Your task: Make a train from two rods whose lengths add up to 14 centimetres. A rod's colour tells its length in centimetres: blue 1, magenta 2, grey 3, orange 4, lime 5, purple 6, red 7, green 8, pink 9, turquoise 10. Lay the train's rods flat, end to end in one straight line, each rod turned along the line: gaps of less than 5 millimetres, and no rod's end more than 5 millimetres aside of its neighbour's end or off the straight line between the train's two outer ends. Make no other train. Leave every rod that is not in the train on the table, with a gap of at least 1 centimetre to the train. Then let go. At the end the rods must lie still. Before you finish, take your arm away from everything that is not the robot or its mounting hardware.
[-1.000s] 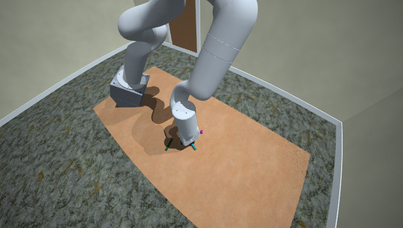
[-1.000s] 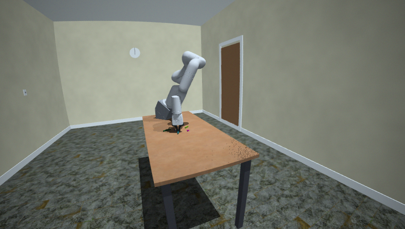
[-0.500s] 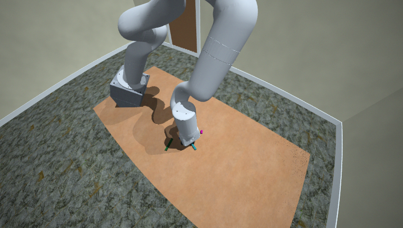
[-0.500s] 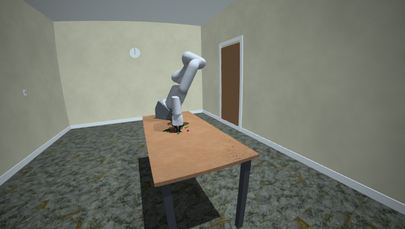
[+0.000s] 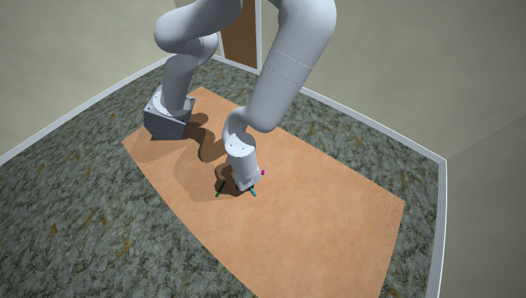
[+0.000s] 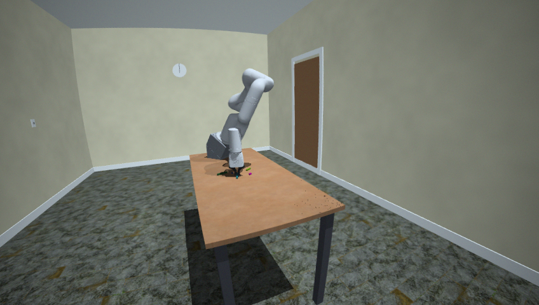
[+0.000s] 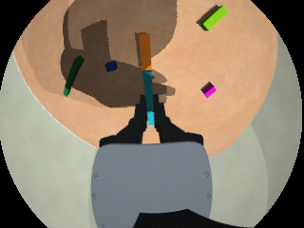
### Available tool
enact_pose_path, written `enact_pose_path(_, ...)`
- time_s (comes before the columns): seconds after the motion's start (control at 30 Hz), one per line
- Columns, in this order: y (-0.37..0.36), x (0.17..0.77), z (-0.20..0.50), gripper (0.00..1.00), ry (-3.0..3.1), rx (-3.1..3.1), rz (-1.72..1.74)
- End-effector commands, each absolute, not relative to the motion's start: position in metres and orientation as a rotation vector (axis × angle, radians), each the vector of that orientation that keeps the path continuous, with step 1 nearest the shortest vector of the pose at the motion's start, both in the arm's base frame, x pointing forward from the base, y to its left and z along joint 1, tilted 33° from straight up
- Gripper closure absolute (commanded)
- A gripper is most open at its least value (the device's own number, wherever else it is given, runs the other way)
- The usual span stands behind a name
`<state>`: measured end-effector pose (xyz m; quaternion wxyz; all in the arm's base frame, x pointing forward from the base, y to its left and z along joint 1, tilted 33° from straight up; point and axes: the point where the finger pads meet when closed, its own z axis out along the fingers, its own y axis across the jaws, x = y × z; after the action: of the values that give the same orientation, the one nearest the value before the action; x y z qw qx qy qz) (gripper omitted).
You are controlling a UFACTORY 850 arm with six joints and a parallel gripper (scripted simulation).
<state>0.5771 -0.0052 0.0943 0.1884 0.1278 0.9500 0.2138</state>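
A white robot arm bends over an orange-brown table (image 6: 264, 204) on dark legs, standing in a room with pale yellow-green walls, a mottled grey stone floor, white skirting and a brown door (image 6: 306, 110) at right of the exterior view. A round wall clock (image 6: 179, 70) hangs at upper centre and a small switch plate sits at far left; no writing can be read on either, nor on the arm.

In the wrist view the gripper (image 7: 151, 120), low over the table, is closed narrowly on the near end of the turquoise rod (image 7: 150, 98), which runs up the frame with its far end meeting the orange rod (image 7: 144, 51) in a nearly straight line. The green rod (image 7: 74, 75) lies tilted at the left, well apart, with the small blue rod (image 7: 112, 66) between it and the pair. The lime rod (image 7: 215, 17) lies at upper right and the magenta rod (image 7: 208, 90) at right, both well apart from the line.

All the rods sit in the half of the table nearer the arm's base; the near half, toward the lower right of the top view, stretches wide to its edges.
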Motion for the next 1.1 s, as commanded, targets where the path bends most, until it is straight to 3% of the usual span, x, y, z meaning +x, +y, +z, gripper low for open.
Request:
enact_pose_path(0.0,-0.0055,0.5775,0.0949,0.96,2.671,0.359,0.601)
enact_pose_path(0.33,-0.0055,0.5775,0.0949,0.96,2.671,0.359,0.601)
enact_pose_path(0.83,-0.0055,0.5775,0.0949,0.76,2.671,0.359,0.601)
enact_pose_path(1.07,-0.0055,0.5775,0.0949,0.76,2.671,0.359,0.601)
